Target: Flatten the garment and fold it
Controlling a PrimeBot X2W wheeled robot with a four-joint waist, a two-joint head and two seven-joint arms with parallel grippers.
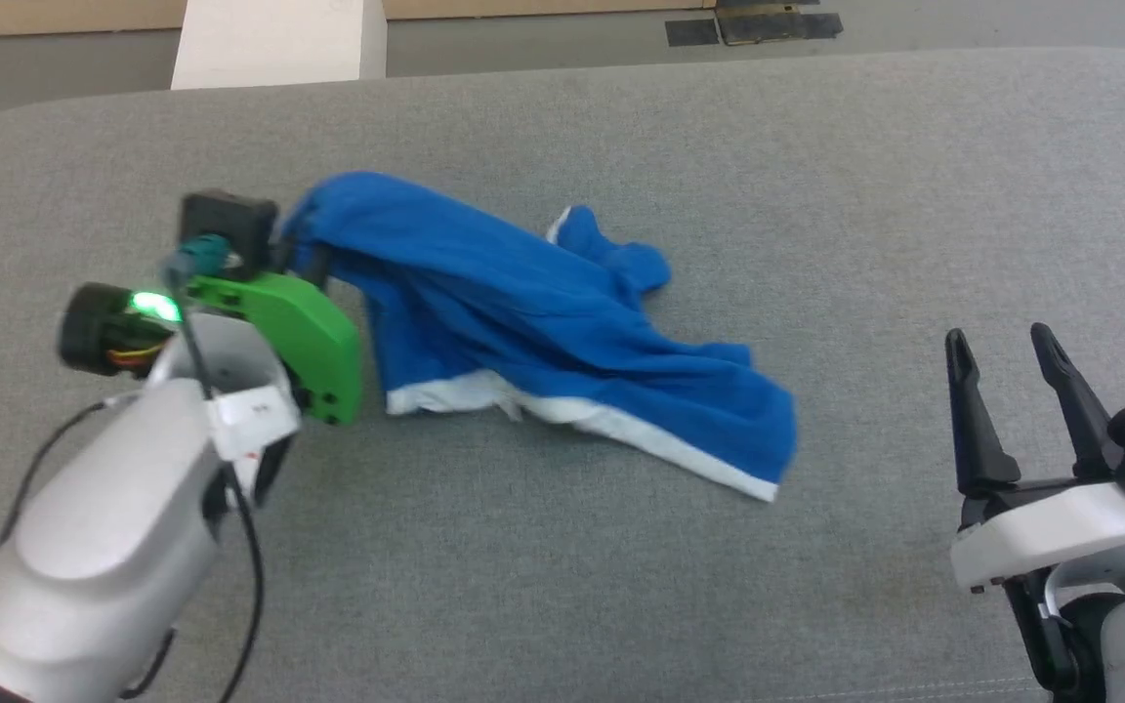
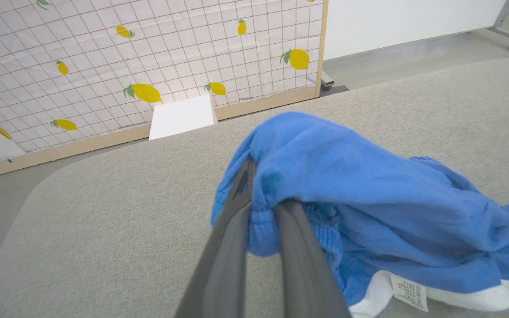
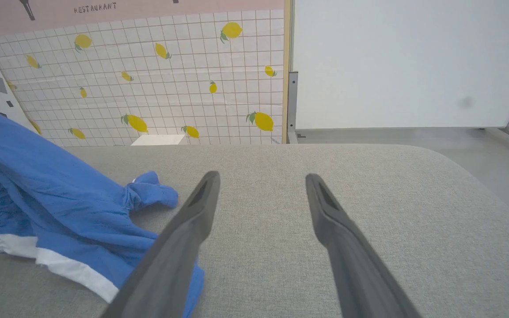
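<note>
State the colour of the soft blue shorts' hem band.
White hem band; head view shows it best.

Cannot read the tag (image 2: 409, 292) (print far too small). Cannot make out the tips of the left gripper (image 2: 264, 194), buried in a fold of the garment (image 2: 360, 198). Cannot follow that cloth past the left wrist view's right edge.

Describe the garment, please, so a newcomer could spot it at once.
Look at the wide grey padded surface before the robot. Left of its middle lies the garment, crumpled bright blue shorts with a white hem, pinched by the left hand. It is the only blue thing on the grey.
</note>
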